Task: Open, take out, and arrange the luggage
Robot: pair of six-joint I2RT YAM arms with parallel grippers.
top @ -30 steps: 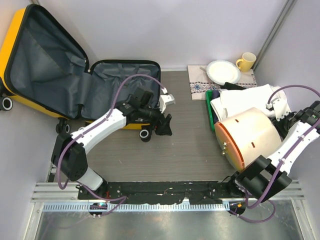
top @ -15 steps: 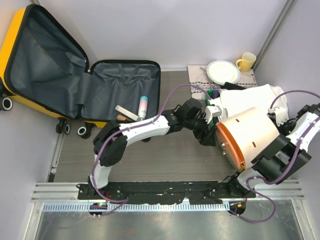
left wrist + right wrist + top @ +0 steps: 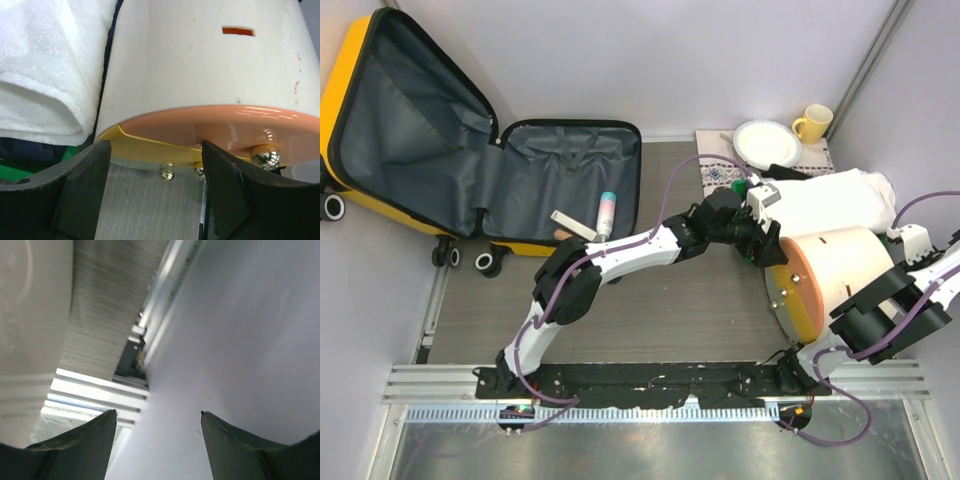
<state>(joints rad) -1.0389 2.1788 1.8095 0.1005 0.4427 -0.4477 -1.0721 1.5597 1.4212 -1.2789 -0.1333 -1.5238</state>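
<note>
Left gripper (image 3: 762,245) has swung right across from the yellow suitcase (image 3: 410,120) and now sits with its jaws spread wide at the orange end of the cream cylinder (image 3: 840,275), gripping nothing. Right gripper (image 3: 157,415) has backed off toward the side wall, fingers apart and empty. The suitcase stays splayed open at the bench's (image 3: 670,310) back-left corner

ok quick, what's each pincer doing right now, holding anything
left pincer: open, holding nothing, facing the orange end of the cream cylinder
right pincer: open, holding nothing
</note>
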